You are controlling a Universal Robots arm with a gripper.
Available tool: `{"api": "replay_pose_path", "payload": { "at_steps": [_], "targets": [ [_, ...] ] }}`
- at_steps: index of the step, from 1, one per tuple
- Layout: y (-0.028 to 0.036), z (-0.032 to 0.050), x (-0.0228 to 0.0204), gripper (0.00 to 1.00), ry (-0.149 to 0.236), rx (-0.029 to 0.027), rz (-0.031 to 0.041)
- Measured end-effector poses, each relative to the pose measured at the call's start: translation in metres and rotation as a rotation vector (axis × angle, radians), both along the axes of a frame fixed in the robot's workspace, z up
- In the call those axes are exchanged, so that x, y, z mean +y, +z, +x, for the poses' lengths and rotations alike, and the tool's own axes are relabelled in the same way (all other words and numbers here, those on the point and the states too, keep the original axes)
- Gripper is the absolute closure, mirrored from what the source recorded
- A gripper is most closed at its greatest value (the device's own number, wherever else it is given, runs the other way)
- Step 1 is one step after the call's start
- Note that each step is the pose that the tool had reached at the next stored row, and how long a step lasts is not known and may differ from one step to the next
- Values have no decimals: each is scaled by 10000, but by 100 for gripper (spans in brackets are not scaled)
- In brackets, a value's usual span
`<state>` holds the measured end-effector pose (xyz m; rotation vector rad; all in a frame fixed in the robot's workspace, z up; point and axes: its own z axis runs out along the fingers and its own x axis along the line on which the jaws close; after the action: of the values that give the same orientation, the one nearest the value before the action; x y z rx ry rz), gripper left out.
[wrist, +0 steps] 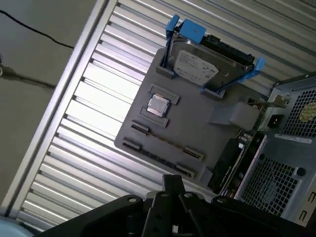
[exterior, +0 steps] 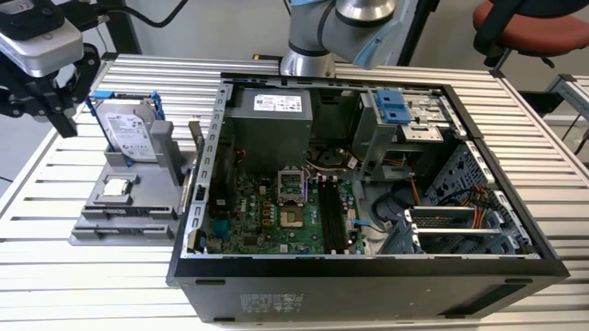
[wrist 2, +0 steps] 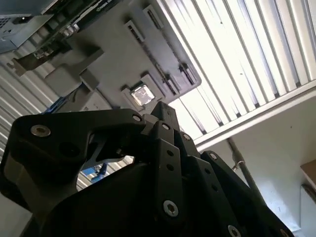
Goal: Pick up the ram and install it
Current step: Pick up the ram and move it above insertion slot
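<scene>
While the gripper hangs off the work with its fingers pressed together and nothing between them, the step in hand reads as the approach to the pick. Nearest to it lies the grey fixture tray, with the hard drive standing in its blue frame. Across the tray from the gripper, just beside the computer case, a dark board stands on edge — an expansion card; the ram sits in the long slotted holders at the tray's front. A sound grasp calls for fingers spread first, then squared across the flat faces at mid-length — clear of the case wall.
</scene>
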<state>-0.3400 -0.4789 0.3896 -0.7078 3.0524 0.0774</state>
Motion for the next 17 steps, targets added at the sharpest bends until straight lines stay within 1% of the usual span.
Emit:
{"api": "replay_pose_path", "payload": {
  "at_steps": [17],
  "targets": [
    [0, 0, 0, 100, 3032, 1, -29]
  ]
}}
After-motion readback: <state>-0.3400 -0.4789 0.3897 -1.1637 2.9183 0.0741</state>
